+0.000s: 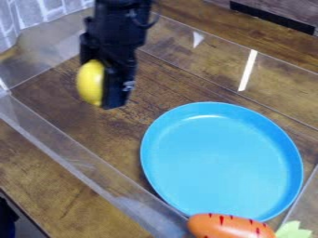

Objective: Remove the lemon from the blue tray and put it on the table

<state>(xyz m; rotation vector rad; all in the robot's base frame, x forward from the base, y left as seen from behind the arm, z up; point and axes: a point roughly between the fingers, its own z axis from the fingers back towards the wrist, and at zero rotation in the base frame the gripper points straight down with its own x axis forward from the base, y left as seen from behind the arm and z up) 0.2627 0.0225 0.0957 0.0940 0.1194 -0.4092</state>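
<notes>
Here, the black robot hand [104, 74] is clamped on the yellow lemon [91, 82], holding it above the dark wood-grain bench [77, 123]; rightward, the round blue tray [221, 156] lies near the orange toy carrot [229, 226], lower right.

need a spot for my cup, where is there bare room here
The blue tray is bare inside its rim. On the brown table, bare wood lies between the tray and the left clear wall, and also beyond the tray. It is crowded at the near edge, where the toy carrot meets the tray, and under the claw holding the lemon.
</notes>
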